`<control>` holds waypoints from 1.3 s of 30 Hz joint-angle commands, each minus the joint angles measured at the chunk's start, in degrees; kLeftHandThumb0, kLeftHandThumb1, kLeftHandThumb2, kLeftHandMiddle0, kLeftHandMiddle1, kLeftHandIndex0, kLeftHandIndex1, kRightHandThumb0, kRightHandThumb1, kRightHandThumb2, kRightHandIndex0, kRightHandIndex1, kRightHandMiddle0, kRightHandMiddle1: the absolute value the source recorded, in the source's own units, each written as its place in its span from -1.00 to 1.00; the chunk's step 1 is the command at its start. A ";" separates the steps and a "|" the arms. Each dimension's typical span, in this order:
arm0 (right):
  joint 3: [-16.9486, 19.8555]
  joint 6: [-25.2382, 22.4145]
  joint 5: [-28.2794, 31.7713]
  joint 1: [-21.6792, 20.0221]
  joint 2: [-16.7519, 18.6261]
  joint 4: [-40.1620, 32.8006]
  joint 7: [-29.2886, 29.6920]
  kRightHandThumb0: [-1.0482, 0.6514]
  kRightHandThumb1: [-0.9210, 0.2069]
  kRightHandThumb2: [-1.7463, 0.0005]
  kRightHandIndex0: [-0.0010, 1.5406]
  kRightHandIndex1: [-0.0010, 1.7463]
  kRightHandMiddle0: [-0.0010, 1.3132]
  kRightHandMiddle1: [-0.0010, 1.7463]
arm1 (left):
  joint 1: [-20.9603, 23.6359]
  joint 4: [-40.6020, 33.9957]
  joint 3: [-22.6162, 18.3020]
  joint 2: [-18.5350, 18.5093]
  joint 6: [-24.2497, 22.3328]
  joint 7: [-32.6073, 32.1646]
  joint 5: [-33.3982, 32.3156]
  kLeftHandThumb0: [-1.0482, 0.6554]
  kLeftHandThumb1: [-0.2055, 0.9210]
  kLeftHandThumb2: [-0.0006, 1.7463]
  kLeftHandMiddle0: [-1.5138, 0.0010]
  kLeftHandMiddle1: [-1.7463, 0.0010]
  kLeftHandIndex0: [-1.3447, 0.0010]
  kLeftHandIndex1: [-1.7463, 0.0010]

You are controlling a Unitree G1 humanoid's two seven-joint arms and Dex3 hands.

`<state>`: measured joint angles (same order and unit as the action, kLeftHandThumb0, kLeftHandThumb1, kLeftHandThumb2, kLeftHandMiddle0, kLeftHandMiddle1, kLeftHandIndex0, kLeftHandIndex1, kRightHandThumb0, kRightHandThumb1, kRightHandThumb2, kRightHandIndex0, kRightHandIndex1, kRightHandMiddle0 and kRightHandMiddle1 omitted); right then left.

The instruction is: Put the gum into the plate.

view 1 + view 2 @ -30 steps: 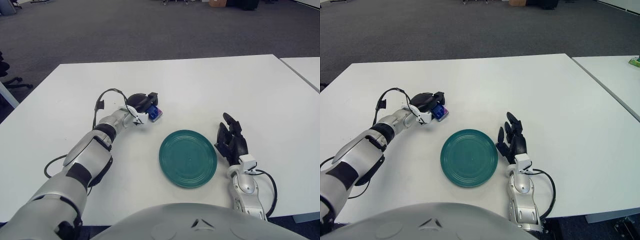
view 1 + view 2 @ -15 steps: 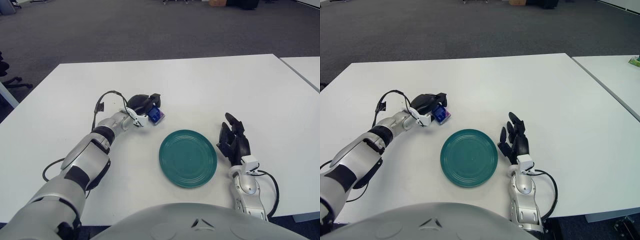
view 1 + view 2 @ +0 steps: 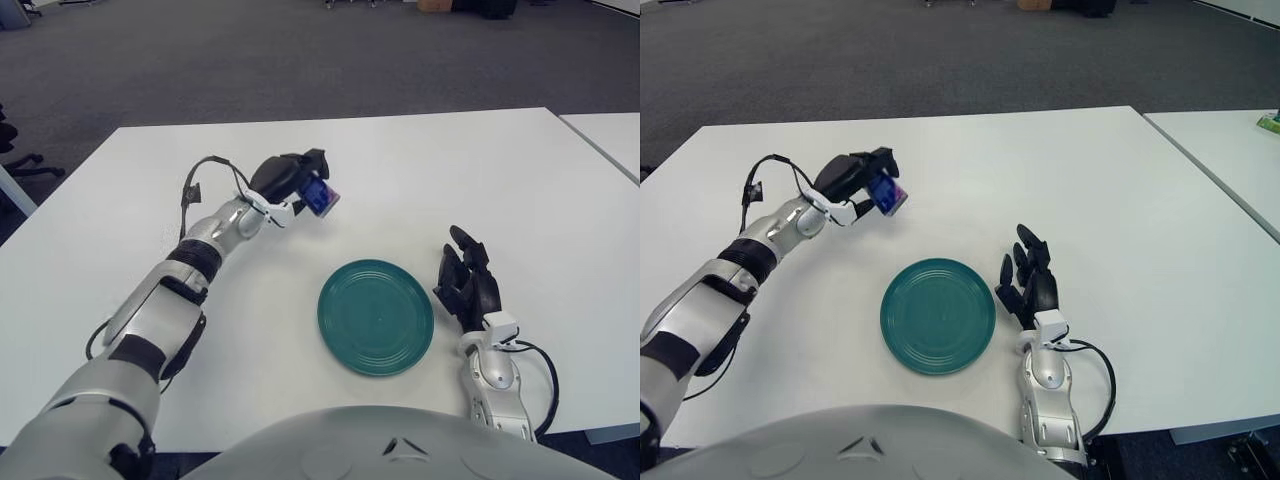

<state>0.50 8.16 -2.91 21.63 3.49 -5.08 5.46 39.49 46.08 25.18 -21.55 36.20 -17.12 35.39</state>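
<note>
Left hand (image 3: 290,180) has lifted the gum (image 3: 320,196) off the counter (image 3: 450,170) since a second ago; fingers clamped on it, up-left of the plate (image 3: 376,316). Carry phase next. Right hand (image 3: 466,285) idle beside the plate's right, fingers relaxed. Blue pack, print unreadable.

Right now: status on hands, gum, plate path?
Left hand shut on gum, raised up-left of the plate. Right hand open, idle right of plate. Plate bare, nothing between.
</note>
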 commanded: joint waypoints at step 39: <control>0.23 -2.62 0.47 3.49 1.13 7.58 1.03 -0.66 -1.00 0.07 -0.55 -0.99 -1.00 -0.37 | -23.83 -42.27 4.27 0.55 1.21 19.02 5.50 0.23 -0.53 0.82 -0.11 -0.89 0.14 -1.00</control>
<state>0.35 10.20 -2.97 21.60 3.96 -3.71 6.13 14.04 1.01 28.90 -19.58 35.22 4.19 36.76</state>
